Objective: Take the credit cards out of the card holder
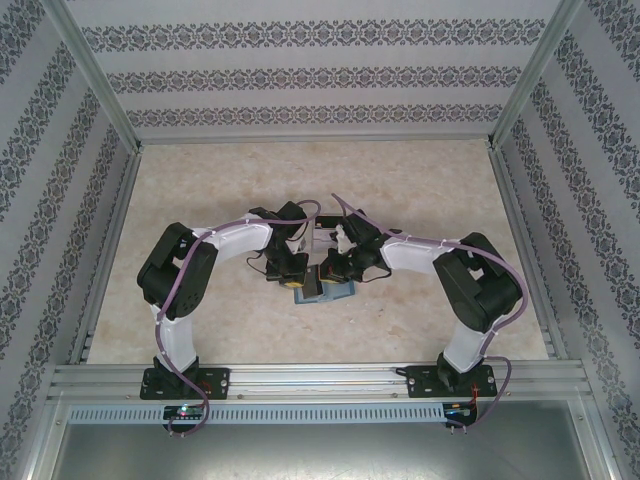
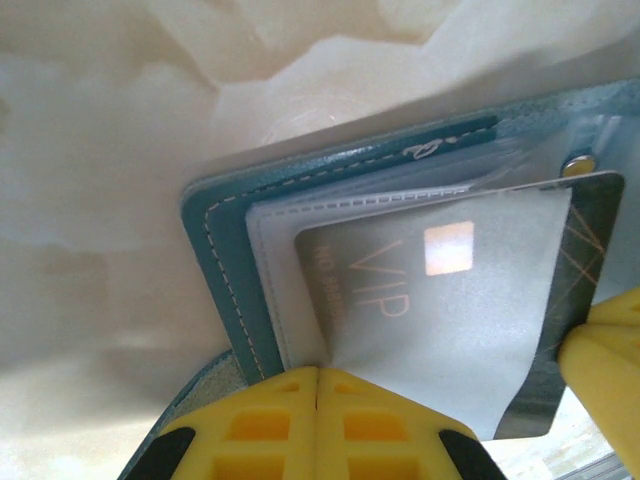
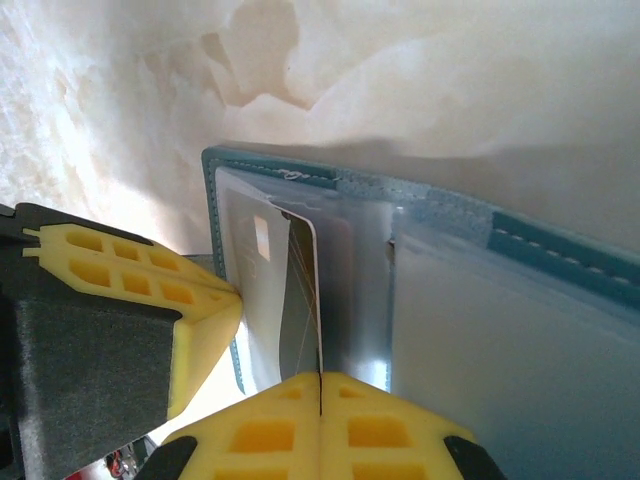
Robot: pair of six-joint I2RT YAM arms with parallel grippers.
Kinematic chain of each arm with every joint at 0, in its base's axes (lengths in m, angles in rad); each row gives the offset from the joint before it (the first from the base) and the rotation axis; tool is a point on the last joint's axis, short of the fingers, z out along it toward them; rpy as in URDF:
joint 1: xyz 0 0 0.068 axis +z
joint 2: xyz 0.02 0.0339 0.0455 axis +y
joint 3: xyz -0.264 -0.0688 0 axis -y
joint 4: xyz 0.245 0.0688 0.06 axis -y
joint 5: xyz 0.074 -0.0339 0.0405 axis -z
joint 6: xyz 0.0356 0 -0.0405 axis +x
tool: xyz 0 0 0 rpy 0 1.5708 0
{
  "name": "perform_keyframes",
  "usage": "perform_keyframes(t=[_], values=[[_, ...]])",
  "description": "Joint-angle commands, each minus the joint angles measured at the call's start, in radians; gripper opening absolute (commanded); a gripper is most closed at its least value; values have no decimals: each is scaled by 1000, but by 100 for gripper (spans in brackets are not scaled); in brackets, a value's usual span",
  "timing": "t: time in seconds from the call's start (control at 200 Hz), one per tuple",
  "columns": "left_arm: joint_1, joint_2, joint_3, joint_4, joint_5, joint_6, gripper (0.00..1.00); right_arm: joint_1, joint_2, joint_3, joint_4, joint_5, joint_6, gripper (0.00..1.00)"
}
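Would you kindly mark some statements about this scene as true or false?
1. The card holder is folded shut. False: it is open, and its clear sleeves show.
2. The credit card reads VIP. True.
3. The right gripper is wide open. False: it is shut on the credit card's edge.
4. The left gripper is shut on the card holder's edge. True.

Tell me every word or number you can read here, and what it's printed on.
"VIP": on the grey credit card inside the clear sleeve of the card holder, seen in the left wrist view.
A small line of characters beside "VIP": too blurred to read.
Nothing else is legible.
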State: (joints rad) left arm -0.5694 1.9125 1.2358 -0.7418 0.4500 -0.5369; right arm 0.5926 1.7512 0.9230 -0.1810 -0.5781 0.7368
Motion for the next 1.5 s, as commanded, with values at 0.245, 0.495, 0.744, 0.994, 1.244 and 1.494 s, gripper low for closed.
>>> perform_keyframes(t=[0.245, 0.495, 0.744, 0.994, 1.244, 1.494], values=[[-18, 66, -32, -69, -90, 17, 0, -36, -91, -8, -104, 83, -65, 1], [-18, 69, -31, -67, -93, 18, 0, -43, -134, 11, -182, 132, -98, 0], [-18, 68, -31, -66, -91, 18, 0, -43, -143, 17, -193, 144, -95, 0], [-18, 68, -25, -69, -92, 20, 0, -42, -156, 22, -198, 150, -92, 0], [-18, 70, -23, -71, -91, 22, 0, -42, -170, 16, -204, 160, -89, 0], [-19, 72, -17, -74, -91, 23, 0, -19, -128, 35, -180, 114, -85, 2]])
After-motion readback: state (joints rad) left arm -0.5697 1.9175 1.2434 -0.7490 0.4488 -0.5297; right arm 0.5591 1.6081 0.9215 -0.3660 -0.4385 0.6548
